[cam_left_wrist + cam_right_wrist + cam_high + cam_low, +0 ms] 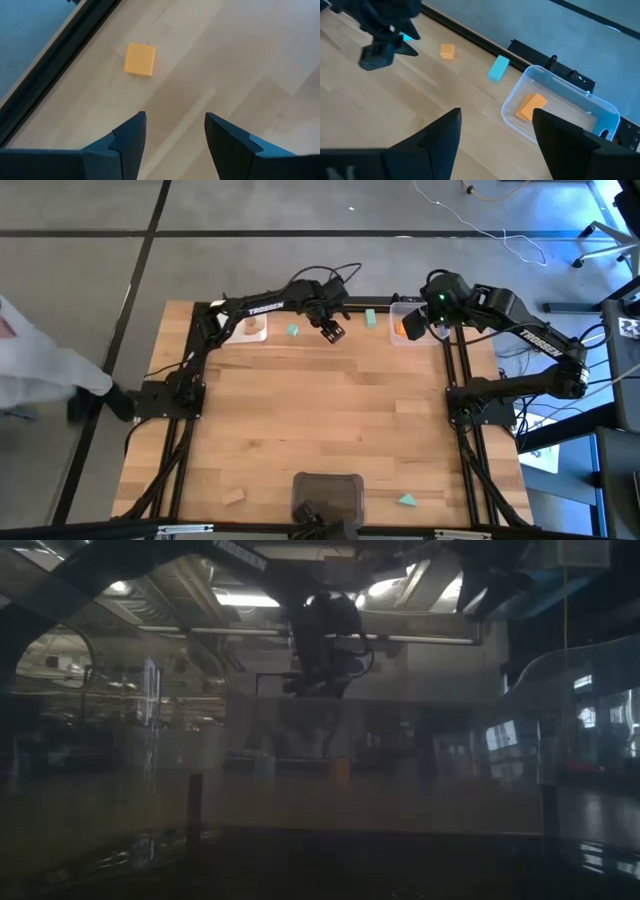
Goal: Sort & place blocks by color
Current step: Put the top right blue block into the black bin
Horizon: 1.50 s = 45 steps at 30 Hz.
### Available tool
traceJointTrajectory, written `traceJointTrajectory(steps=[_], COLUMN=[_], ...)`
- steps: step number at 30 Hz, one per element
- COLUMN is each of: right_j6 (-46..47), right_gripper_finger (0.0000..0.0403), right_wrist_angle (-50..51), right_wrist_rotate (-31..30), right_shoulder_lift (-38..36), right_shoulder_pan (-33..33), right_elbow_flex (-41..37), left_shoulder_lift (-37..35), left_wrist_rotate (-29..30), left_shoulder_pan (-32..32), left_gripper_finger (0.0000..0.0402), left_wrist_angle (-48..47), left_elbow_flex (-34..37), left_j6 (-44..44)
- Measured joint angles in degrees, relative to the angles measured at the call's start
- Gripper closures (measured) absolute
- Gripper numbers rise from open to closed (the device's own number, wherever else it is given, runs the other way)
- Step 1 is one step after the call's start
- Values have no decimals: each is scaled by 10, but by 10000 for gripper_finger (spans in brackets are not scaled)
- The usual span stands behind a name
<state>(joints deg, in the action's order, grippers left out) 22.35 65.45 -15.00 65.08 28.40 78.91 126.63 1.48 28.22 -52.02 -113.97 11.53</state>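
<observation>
Pale wood planks form the counter [330, 410]. Left tool [175, 131] is held open and empty, an orange cube [140, 59] lying at 11 o'clock beyond it. Right tool [496, 131], also open and empty, is poised near the clear tray [600, 107]. Judged next: descending onto the cube.

Block count, by colour. Teal-green: three seen, namely a bar [370, 318] near the far edge of the counter [330, 420], a small piece [293, 330] by the left arm, and a wedge [407, 500] near the front edge. Orange: three seen, a cube [447, 51] on the counter and two blocks [531, 107] inside the clear tray [600, 107]. Pale wood: one piece [234, 498] at the front left, plus pale pieces [252, 326] on the far left whose number cannot be told. Arms: two.
</observation>
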Motion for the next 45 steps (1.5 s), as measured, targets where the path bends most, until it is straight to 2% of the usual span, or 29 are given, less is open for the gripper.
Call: traceJointTrajectory(steps=[8, 13, 18, 21, 25, 31, 35, 41, 45], right_j6=[1, 1, 1, 1, 1, 1, 1, 0, 0], right_gripper_finger=[157, 157, 157, 157, 157, 157, 157, 157, 157], right_wrist_angle=[0, 0, 0, 0, 0, -1, -1, -1, -1], right_wrist_rotate=[0, 0, 0, 0, 0, -1, -4, -4, -5], right_shoulder_lift=[0, 0, 0, 0, 0, 0, 0, 0, 0], right_shoulder_pan=[0, 0, 0, 0, 0, 0, 0, 0, 0], right_elbow_flex=[0, 0, 0, 0, 0, 0, 0, 0, 0], left_shoulder_lift=[27, 33, 30, 20, 6, -5, -6, -5, -5], left_wrist_rotate=[-4, 32, 33, 37, 40, 82, 78, 34, 33], left_shoulder_pan=[6, 6, 5, 6, 11, 31, 50, 74, 84], left_gripper_finger=[209, 209, 209, 209, 209, 209, 209, 209, 209], left_wrist_angle=[40, 47, 37, -4, -113, -241, -208, -172, -152], left_elbow_flex=[0, -2, -2, -2, -2, -1, 22, 53, 70], left_j6=[17, 16, 18, 19, 32, 34, 34, 31, 31])
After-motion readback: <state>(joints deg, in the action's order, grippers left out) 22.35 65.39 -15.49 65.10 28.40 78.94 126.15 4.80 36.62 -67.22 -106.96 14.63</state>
